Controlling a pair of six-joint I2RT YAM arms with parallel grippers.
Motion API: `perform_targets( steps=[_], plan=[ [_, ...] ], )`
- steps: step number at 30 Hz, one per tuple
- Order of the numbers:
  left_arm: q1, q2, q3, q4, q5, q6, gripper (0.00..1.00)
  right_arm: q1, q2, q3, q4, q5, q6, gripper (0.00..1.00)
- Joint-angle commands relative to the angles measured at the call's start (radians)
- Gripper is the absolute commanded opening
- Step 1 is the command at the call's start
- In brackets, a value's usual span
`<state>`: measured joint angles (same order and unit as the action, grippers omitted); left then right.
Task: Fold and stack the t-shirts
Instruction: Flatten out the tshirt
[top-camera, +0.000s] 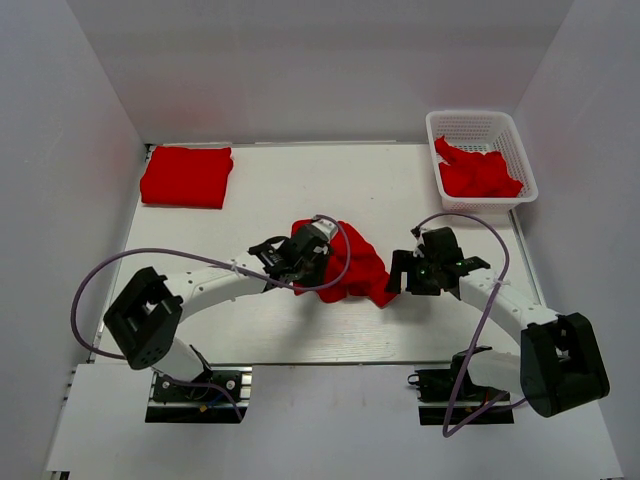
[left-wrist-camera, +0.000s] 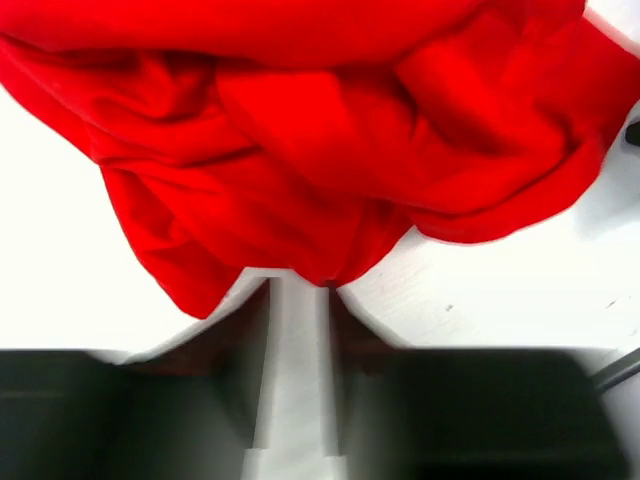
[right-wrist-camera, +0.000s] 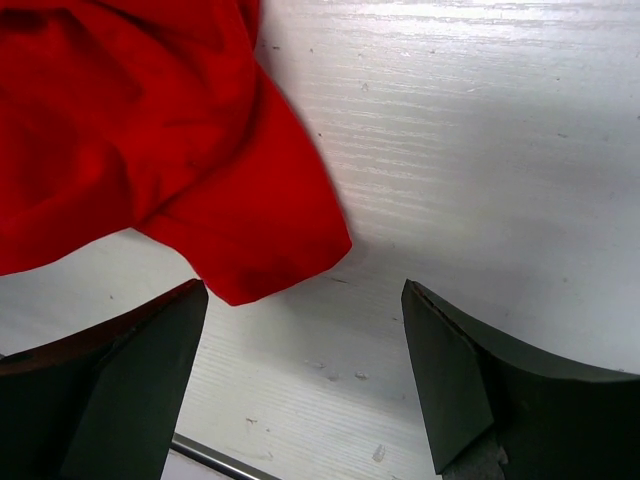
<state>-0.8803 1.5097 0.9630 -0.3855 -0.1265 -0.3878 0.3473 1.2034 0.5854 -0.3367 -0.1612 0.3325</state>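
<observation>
A crumpled red t-shirt (top-camera: 362, 268) lies mid-table; it fills the top of the left wrist view (left-wrist-camera: 330, 130). My left gripper (top-camera: 300, 262) is at its left side, with the jaws nearly together and empty, the shirt's lower edge just beyond the fingertips (left-wrist-camera: 298, 290). My right gripper (top-camera: 405, 262) is open and empty just right of the shirt. In the right wrist view the gripper (right-wrist-camera: 305, 290) is low over the table, with a shirt corner (right-wrist-camera: 250, 250) just ahead of its left finger (right-wrist-camera: 150, 350). A folded red t-shirt (top-camera: 187, 177) lies at the far left corner.
A white lattice basket (top-camera: 480, 118) at the far right holds more crumpled red t-shirts (top-camera: 478, 172). White walls enclose the table on three sides. Purple cables loop over both arms.
</observation>
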Motion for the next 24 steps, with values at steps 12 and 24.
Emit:
perform_targets(
  steps=[12,24],
  plan=[
    [-0.005,0.099,0.077,-0.053,0.067,0.003,0.72,-0.001,0.036,-0.013,0.082,-0.014,0.031,0.83],
    [-0.005,0.242,0.138,-0.046,0.044,0.003,0.57,0.001,0.065,-0.025,0.117,-0.043,0.043,0.81]
  ],
)
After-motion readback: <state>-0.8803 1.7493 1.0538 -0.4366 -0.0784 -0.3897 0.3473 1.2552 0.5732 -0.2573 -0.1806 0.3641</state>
